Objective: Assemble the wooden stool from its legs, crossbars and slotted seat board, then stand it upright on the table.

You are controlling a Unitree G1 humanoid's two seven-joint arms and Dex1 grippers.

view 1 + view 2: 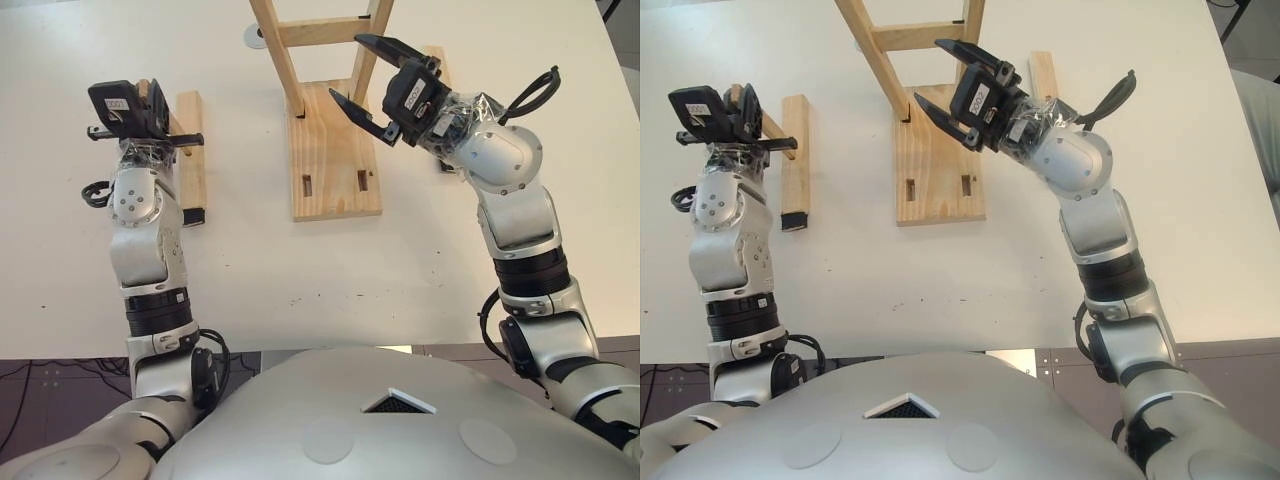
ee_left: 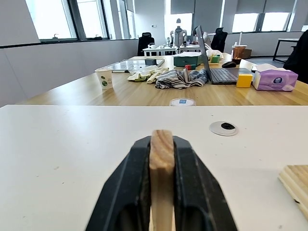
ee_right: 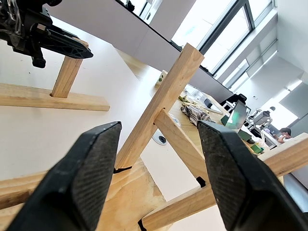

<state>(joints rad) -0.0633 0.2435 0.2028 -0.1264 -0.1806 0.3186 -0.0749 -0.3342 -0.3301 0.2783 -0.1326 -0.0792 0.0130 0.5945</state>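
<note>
A: White surface (image 1: pixel 300 300) up front, office w/ windows (image 2: pixel 53 19) behind. Claws?

B: Left claw (image 2: pixel 162 149) was clamped tight on a short wooden bar (image 2: pixel 161 207). Its fingers (image 2: pixel 127 192) lay flat vs. both faces, over the surface's left part, well apart from the board.

A: & the bar?

B: It ran down to a long leg (image 1: pixel 190 150) lying flat just beside that claw. The 2 met, the bar's end set into the leg's side. Leg's near end was dark.

A: Right claw?

B: Right claw (image 1: pixel 345 68) was spread wide w/ nothing in it. It was held over the far right corner of the seat board (image 1: pixel 335 170), close by the right post (image 1: pixel 372 40) standing in it. Touching or not, couldn't tell.

A: Board pos.?

B: It lay flat mid-surface, slotted face up; 2 slots (image 1: pixel 310 185) showed at its near end. At the far end stood the left post (image 1: pixel 278 50) & the right one, w/ a crossbar (image 1: pixel 318 32) btw. them higher up.

A: Other parts?

B: 1 more wooden piece (image 1: pixel 1042 70) lay just right of the board, partly behind the right arm. Round cable port (image 2: pixel 223 127) sat in the surface beyond the posts.

A: Background?

B: Long wooden desk (image 2: pixel 96 91) w/ paper cup (image 2: pixel 104 78), laptop (image 2: pixel 216 72), crumpled cloth (image 2: pixel 180 79), tissue pack (image 2: pixel 272 79).
</note>
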